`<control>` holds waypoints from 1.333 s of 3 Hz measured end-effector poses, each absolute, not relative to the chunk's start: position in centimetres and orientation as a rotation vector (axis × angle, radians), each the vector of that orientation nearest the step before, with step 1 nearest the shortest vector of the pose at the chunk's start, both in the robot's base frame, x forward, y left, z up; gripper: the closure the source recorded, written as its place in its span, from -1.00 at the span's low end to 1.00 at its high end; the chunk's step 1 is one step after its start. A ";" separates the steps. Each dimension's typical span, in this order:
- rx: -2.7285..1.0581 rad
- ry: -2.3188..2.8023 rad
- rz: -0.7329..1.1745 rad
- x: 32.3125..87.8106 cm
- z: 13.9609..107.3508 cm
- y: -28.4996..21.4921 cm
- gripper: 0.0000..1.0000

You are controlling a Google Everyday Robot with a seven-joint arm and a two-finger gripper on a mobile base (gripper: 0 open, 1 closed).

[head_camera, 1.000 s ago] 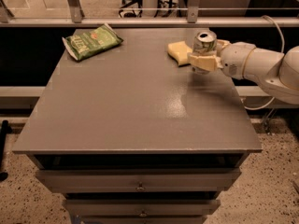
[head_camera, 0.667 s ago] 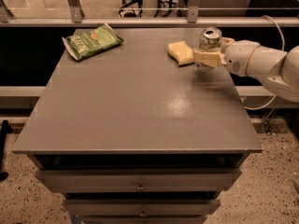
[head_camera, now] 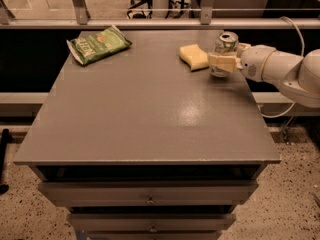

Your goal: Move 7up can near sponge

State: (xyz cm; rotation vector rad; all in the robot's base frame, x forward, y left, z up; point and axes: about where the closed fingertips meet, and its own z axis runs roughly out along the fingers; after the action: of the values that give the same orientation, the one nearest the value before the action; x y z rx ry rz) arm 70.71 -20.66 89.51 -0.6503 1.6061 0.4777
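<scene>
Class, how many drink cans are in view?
1: a silver aluminium 7up can at the table's far right, between the cream gripper's opening fingers, beside the pale yellow wavy sponge. None seem hidden.

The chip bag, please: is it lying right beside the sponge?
No, the chip bag lies at the far left corner of the table, while the sponge sits far right, by the 7up can at the gripper.

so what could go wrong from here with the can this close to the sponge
1. The gripper is opening around the 7up can, which is right beside the sponge. Pushing any further left could shove the sponge.
2. I cannot tell whether the can's base sits flat on the table. If it is released tilted it might tip, and it could roll off the nearby right edge.
</scene>
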 end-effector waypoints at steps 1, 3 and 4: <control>-0.642 1.614 0.499 71.4 88.8 -20.4 -0.68; -0.639 1.577 0.525 72.1 87.7 -20.1 -1.00; -0.680 1.539 0.532 70.9 88.4 -20.8 -1.00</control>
State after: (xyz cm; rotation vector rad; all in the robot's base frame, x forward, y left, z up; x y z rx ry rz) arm 70.91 -20.83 88.43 -0.6797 1.5387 0.5323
